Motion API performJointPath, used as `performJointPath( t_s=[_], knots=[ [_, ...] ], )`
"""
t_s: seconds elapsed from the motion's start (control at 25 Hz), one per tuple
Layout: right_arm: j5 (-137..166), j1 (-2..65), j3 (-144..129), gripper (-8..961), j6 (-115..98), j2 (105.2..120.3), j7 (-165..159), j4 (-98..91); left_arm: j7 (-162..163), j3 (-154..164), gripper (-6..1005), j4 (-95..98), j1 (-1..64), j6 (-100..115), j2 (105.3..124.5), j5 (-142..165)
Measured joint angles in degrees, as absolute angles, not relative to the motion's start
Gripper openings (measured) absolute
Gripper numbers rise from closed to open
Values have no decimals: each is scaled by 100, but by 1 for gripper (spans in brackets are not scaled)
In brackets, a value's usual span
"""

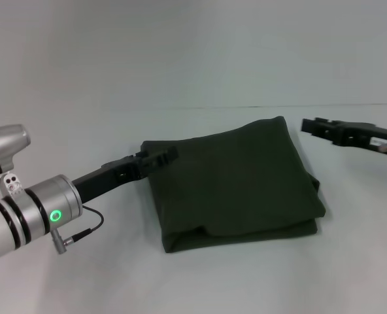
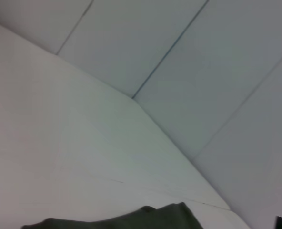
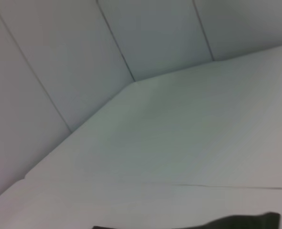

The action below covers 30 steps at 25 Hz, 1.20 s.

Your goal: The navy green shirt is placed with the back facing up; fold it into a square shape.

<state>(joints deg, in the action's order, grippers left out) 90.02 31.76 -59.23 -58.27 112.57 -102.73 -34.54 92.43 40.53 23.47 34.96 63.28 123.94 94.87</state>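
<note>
Nearest the camera in the head view, the left arm reaches in from the robot's left, and the left pincer (image 1: 159,157) sits at the far-left corner region of the navy green shirt (image 1: 236,183), its tip over the cloth's left edge. Whether it is pinching the fabric or only resting against it I cannot tell; the fingers read as one dark mass against the dark cloth.

The shirt lies in the middle of the white tabletop (image 1: 82,275), already folded into a compact, roughly square bundle of several layers, with the stacked edges showing along the near side and a slight bulge at the right.

Farther back and to the right, the right pincer (image 1: 311,126) hangs above the tabletop, just beyond the shirt's far-right corner and apart from it; it carries nothing, and its opening cannot be judged from here.

The folding looks nearly complete, but the step in hand is probably a new grasp with the right pincer. Done well, that means bringing the right pincer down to the shirt's right edge and gripping it without dragging the top layer.
</note>
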Motion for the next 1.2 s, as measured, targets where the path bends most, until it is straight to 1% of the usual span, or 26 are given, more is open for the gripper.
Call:
performJointPath(
  t_s=[0.04, 0.12, 0.32, 0.36, 0.4, 0.52, 0.76, 0.96, 1.2],
  knots=[
    [9043, 3164, -5913, 295, -5863, 11188, -10406, -3463, 9300, 4071, 921, 2346, 3514, 6252, 12392, 9488],
    [9119, 3136, -5876, 339, -5988, 11102, -10594, -3467, 9406, 4135, 921, 2346, 3539, 6127, 12389, 9491],
    [9421, 3095, -5681, 447, -6236, 10967, -11035, -3481, 9514, 4295, 921, 2346, 3579, 5984, 12388, 9493],
    [9752, 3130, -5628, 469, -6250, 10900, -11398, -3492, 9515, 4299, 921, 2346, 3580, 5973, 12391, 9493],
    [9752, 3130, -5628, 528, -6250, 10900, -11398, -3492, 9516, 4299, 921, 2346, 3583, 5951, 12394, 9493],
    [10454, 3209, -5609, 707, -6275, 10821, -12145, -3609, 9518, 4299, 921, 2355, 3585, 5860, 12398, 9493],
    [10882, 3239, -5490, 902, -6394, 10811, -12593, -3654, 9519, 4297, 921, 2381, 3601, 5709, 12401, 9492],
    [11337, 3418, -5519, 904, -6451, 10851, -12848, -3473, 9515, 4262, 921, 2439, 3511, 5932, 12402, 9444],
    [11665, 3756, -5528, 899, -6466, 10898, -12928, -2912, 9420, 4220, 921, 2925, 3096, 6891, 12413, 9424]
  ],
)
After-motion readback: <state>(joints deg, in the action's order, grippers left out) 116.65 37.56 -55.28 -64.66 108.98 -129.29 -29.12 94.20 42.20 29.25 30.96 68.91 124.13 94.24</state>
